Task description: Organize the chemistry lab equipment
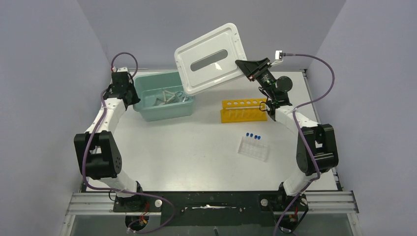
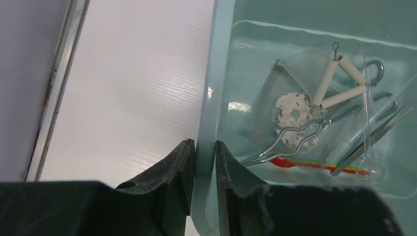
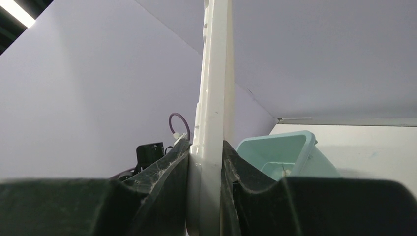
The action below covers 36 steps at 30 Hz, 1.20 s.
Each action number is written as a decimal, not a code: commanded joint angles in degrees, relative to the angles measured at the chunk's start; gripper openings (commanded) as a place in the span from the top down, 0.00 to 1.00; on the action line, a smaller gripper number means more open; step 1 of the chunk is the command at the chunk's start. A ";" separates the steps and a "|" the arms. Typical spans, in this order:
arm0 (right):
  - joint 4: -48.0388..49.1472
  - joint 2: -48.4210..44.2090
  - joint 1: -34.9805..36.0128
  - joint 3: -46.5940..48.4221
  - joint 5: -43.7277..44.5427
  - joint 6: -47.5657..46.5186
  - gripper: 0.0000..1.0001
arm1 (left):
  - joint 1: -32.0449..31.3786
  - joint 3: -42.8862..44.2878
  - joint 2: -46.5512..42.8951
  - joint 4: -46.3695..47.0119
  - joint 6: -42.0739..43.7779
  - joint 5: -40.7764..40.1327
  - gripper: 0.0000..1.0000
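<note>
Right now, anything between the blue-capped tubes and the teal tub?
Nothing on the table between blue-capped tubes and tub; the yellow rack sits just off that line. The lid, clamped in the right gripper, hangs tilted in the air near the tub's right end.

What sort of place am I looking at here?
Probably a robot test booth dressed as a chemistry bench: plain walls around a white table, with a yellow tube rack, blue-capped tubes and a teal tub of metal lab tools.
</note>
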 commanded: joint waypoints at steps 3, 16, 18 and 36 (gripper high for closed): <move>6.88 -3.39 -0.50 -0.48 0.51 1.30 1.00 | -2.18 0.58 -1.82 -0.23 -3.04 6.59 0.84; 7.00 -4.18 -0.47 -2.10 0.97 1.26 1.00 | -4.08 -3.46 -7.48 -1.32 -2.91 11.11 1.00; 6.97 -4.19 -0.47 -2.11 0.98 1.29 1.00 | -4.03 -4.20 -8.38 -2.00 -2.55 12.13 1.00; 3.51 -6.50 2.64 -4.12 4.11 -0.02 1.00 | -8.38 -10.97 -15.47 -0.32 -6.20 13.00 0.87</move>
